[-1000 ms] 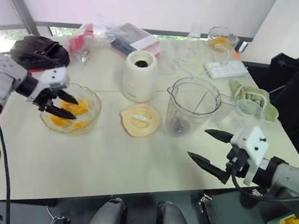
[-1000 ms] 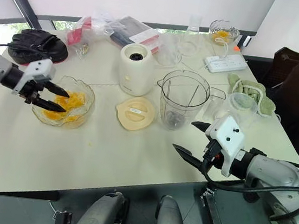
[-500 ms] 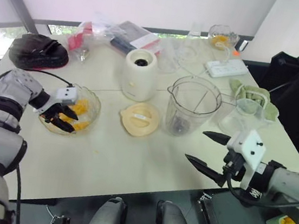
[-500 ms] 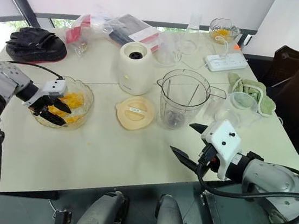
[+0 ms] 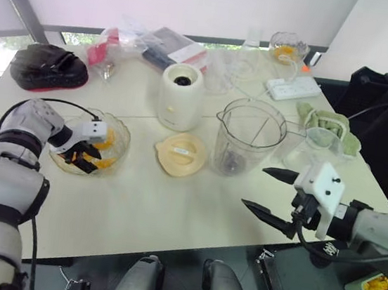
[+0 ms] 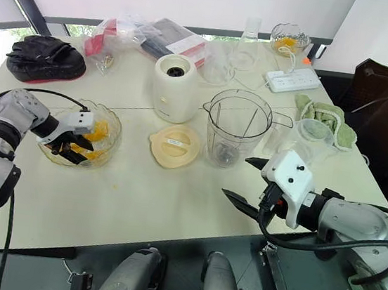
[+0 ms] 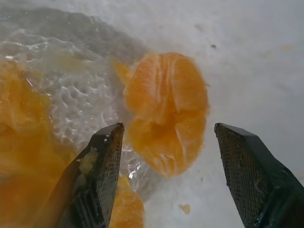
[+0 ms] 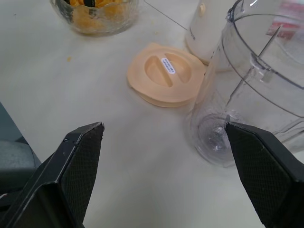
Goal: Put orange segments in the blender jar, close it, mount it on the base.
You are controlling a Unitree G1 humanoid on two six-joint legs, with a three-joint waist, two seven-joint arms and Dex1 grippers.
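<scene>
A glass bowl (image 5: 119, 151) of orange segments (image 5: 107, 139) sits at the table's left. My left gripper (image 5: 84, 158) is down inside it, open, with one orange segment (image 7: 167, 118) lying between its fingers (image 7: 102, 166) and not gripped. The clear blender jar (image 5: 248, 136) stands empty at the centre, its peach lid (image 5: 181, 152) flat on the table to its left. The cream blender base (image 5: 181, 97) stands behind the lid. My right gripper (image 5: 270, 197) hovers open near the front right edge, in front of the jar.
A black pouch (image 5: 49, 67) lies at the back left. Bags and packets (image 5: 157, 44), a power strip (image 5: 294, 89), a small glass dish (image 5: 288, 47) and a green cloth (image 5: 327, 124) line the back and right. A clear cup (image 5: 314, 145) stands right of the jar.
My left gripper has dropped from above the bowl's rim down into the bowl among the segments. The right gripper has barely moved.
</scene>
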